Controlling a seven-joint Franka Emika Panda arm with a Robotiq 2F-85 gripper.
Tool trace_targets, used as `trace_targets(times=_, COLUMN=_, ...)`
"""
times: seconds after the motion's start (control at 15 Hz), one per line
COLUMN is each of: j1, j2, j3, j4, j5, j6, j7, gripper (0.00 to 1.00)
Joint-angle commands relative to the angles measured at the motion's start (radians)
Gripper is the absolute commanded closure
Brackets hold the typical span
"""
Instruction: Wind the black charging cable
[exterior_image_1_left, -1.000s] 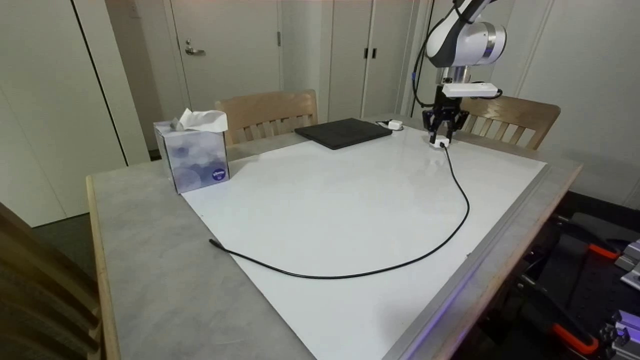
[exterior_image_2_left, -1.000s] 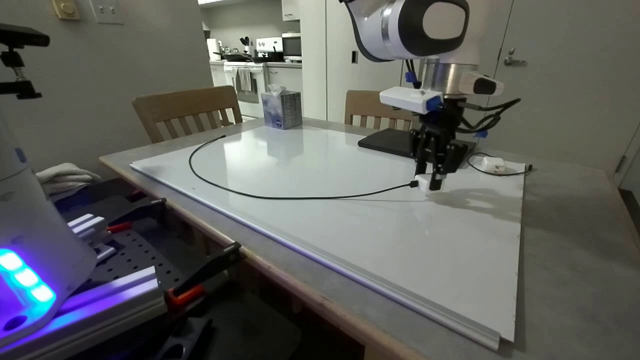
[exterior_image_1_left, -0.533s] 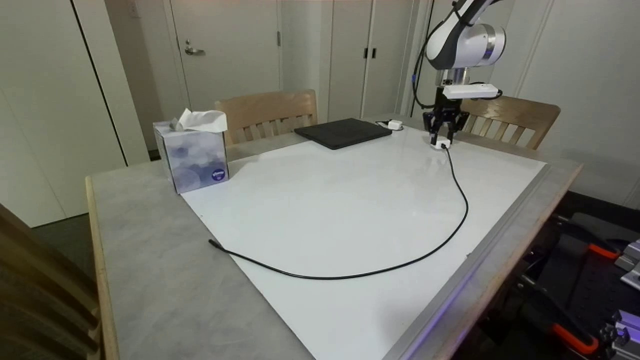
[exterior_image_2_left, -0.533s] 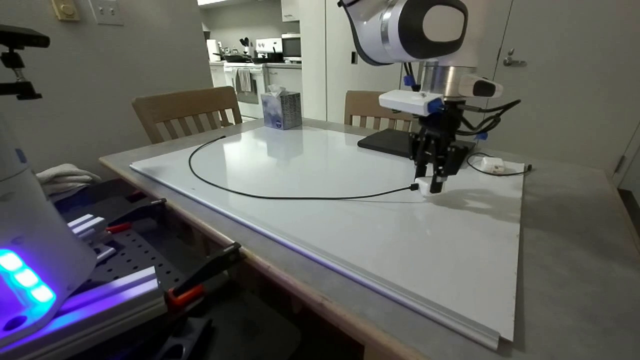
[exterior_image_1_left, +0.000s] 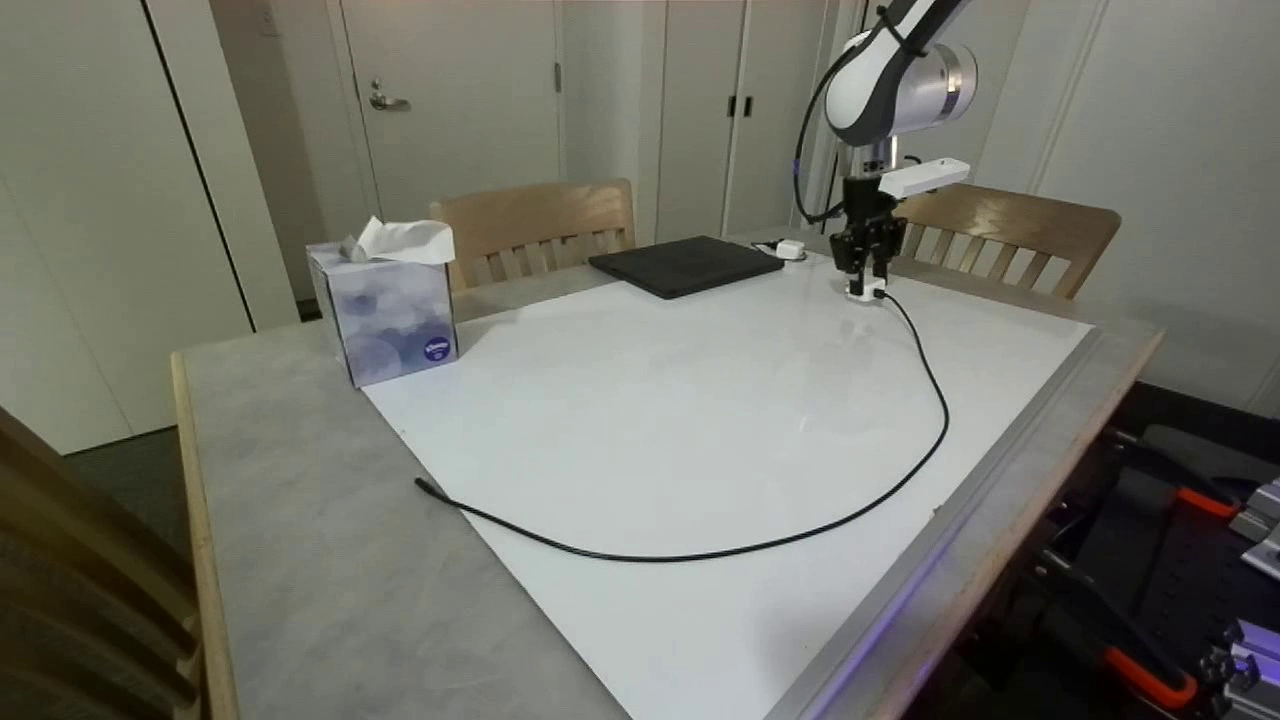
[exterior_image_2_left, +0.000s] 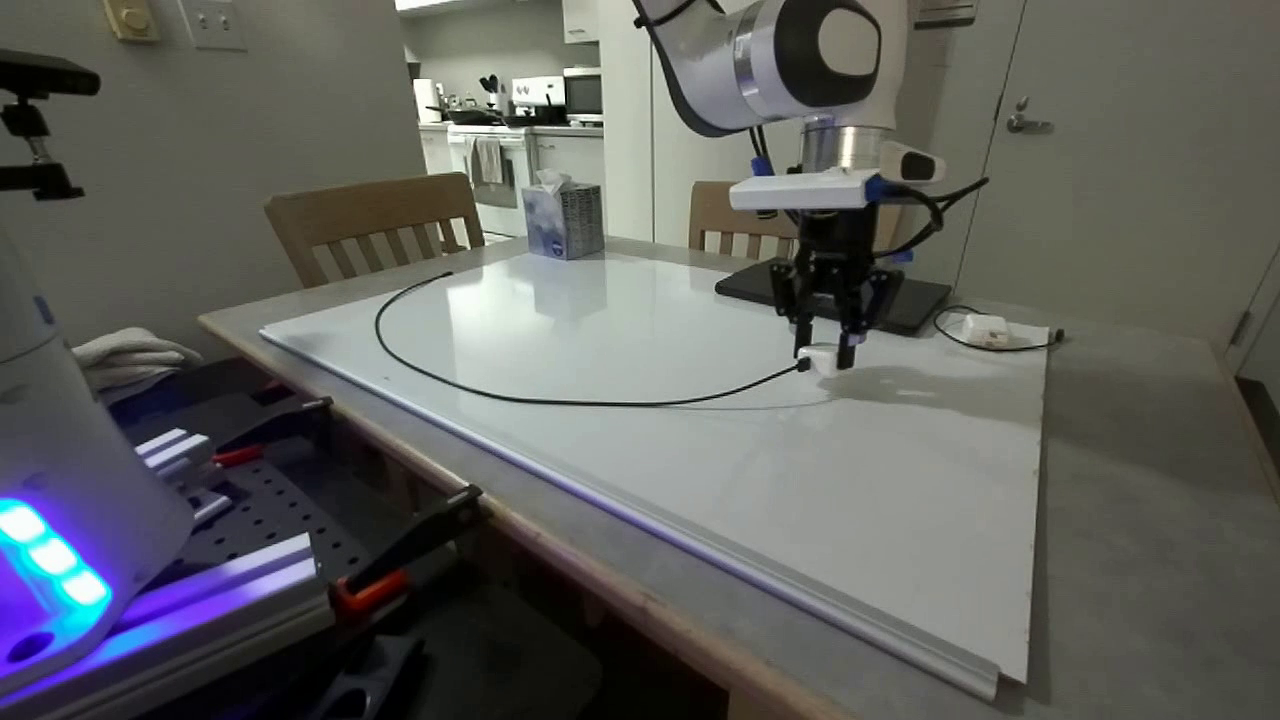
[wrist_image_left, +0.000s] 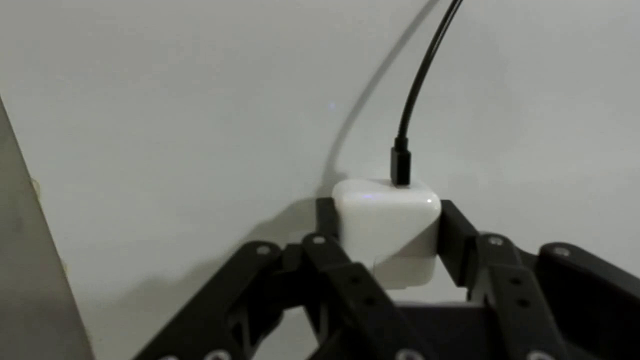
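Observation:
The black charging cable (exterior_image_1_left: 640, 558) lies in one wide open curve across the white board (exterior_image_1_left: 640, 420); it also shows in an exterior view (exterior_image_2_left: 590, 403). Its loose end rests past the board's edge on the grey table. Its other end enters a small white plug (wrist_image_left: 387, 225), seen as well in both exterior views (exterior_image_1_left: 862, 291) (exterior_image_2_left: 822, 360). My gripper (wrist_image_left: 385, 216) is shut on the plug, one finger against each side. The plug seems slightly above the board, since the cable (wrist_image_left: 422, 70) casts a separate shadow beside it. The gripper also shows in an exterior view (exterior_image_2_left: 825, 352).
A flat black pad (exterior_image_1_left: 685, 266) lies at the board's edge. Another white plug (exterior_image_2_left: 987, 330) with a short black cord lies near it. A tissue box (exterior_image_1_left: 390, 315) stands at a board corner. Wooden chairs (exterior_image_1_left: 540, 222) stand around the table.
My gripper has carried the plug a short way left in both exterior views. The wrist has turned. The cable's stretch near the plug has swung and bends more; its loose end is nearly still.

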Motion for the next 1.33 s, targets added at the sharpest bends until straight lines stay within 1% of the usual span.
trace_targets(times=0.0, j1=-0.012, j2=0.014, j3=0.058, j4=0.023, j5=-0.019, j6=-0.053, j7=-0.142, gripper=0.74)
trace_targets(times=0.2, j1=-0.003, j2=0.004, j3=0.1, j4=-0.005, j5=-0.033, j6=-0.011, j7=-0.25, gripper=0.74)
trace_targets(times=0.47, j1=-0.014, j2=-0.012, j3=0.165, j4=-0.003, j5=-0.035, j6=-0.003, j7=-0.417, gripper=0.74)
trace_targets(times=0.53, j1=-0.001, j2=0.003, j3=0.141, j4=0.003, j5=-0.019, j6=-0.016, j7=-0.342, gripper=0.74)
trace_targets(times=0.6, j1=0.0, j2=0.002, j3=0.147, j4=0.004, j5=-0.018, j6=-0.016, j7=-0.347, gripper=0.49)
trace_targets(times=0.8, j1=0.0, j2=0.003, j3=0.145, j4=0.003, j5=-0.018, j6=-0.016, j7=-0.341, gripper=0.49)
trace_targets(times=0.87, j1=-0.001, j2=0.003, j3=0.144, j4=0.003, j5=-0.018, j6=-0.016, j7=-0.341, gripper=0.74)
trace_targets(times=1.0, j1=0.025, j2=0.007, j3=0.14, j4=0.007, j5=-0.061, j6=-0.018, j7=-0.359, gripper=0.74)
trace_targets(times=1.07, j1=0.064, j2=0.005, j3=0.119, j4=0.008, j5=-0.129, j6=-0.043, j7=-0.356, gripper=0.74)
trace_targets(times=1.27, j1=0.118, j2=-0.005, j3=0.127, j4=-0.006, j5=-0.24, j6=-0.071, j7=-0.36, gripper=0.74)
